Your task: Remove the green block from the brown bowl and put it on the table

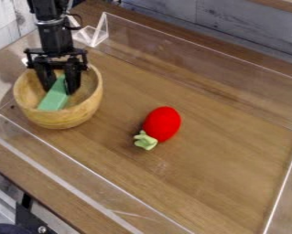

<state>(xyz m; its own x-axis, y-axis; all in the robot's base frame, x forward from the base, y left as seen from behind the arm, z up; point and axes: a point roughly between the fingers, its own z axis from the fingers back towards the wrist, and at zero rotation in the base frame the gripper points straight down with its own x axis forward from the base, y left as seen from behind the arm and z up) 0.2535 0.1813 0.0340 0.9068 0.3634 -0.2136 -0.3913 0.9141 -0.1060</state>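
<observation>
The worktop — brown wood grain, edged by low clear walls — carries a brown bowl near its far-left corner. Inside the bowl the green block lies tilted against the wall. The black gripper points down into the bowl, its fingers clamped on the block's upper end. A red strawberry toy lies mid-worktop — well apart from the bowl.

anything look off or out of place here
Only the green block: it lies tilted in the bowl, one end propped up toward the rim, with the hand closed on it. The strawberry lies on its side on the table. Nothing spilled or damaged.
</observation>
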